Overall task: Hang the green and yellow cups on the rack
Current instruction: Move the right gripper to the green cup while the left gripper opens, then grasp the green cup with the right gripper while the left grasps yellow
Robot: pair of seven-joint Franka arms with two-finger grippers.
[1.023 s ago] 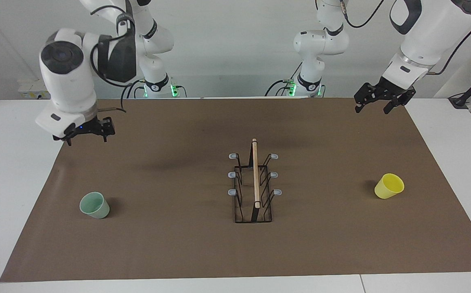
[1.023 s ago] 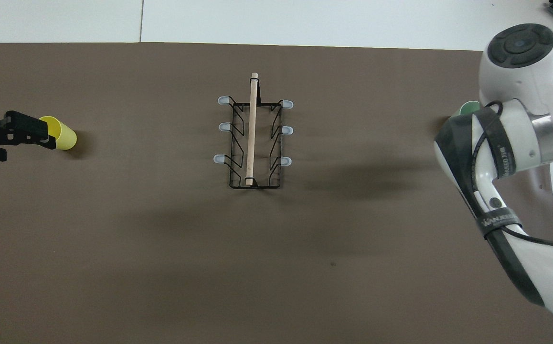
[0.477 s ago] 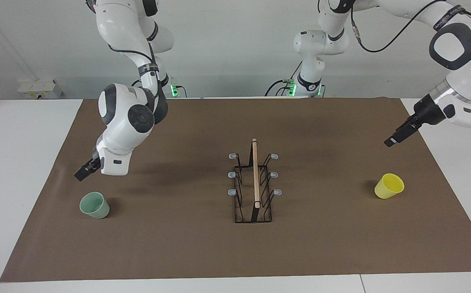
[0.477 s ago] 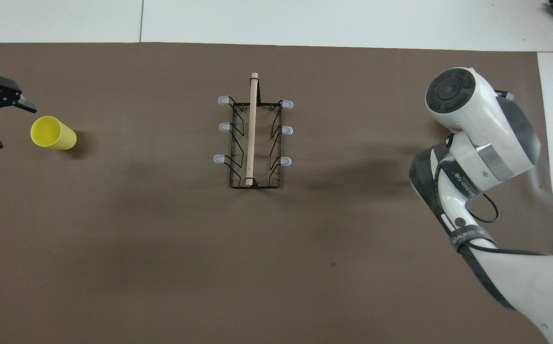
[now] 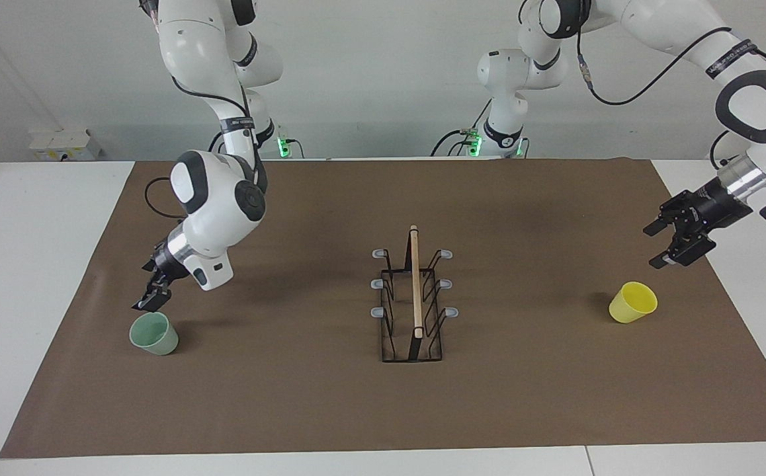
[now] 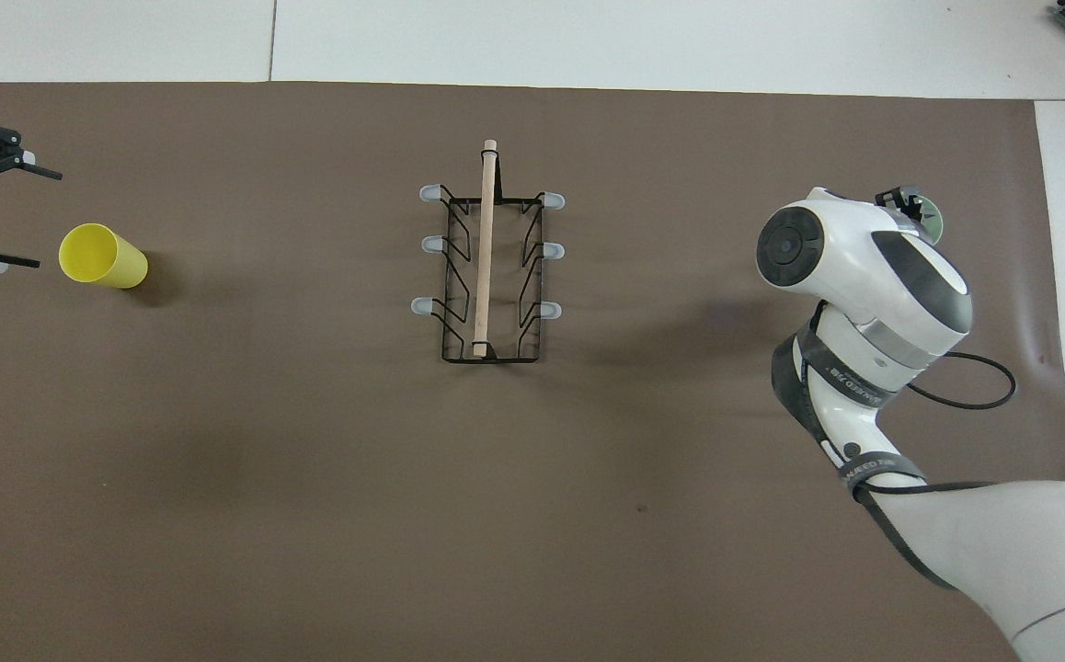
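Both grippers hung spread and empty, one close above each cup.

Facing view: I saw my right gripper (image 5: 151,295) just over the green cup (image 5: 153,334), left gripper (image 5: 677,237) over the mat near the yellow cup (image 5: 634,302). Overhead view: the yellow cup stood upright, mouth up; rack (image 6: 489,267) midway between the cups.

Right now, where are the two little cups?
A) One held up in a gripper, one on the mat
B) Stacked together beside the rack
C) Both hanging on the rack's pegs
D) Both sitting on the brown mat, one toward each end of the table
D: the green cup and the yellow cup both rest on the brown mat toward the table's two ends, and the rack between them has every peg bare.
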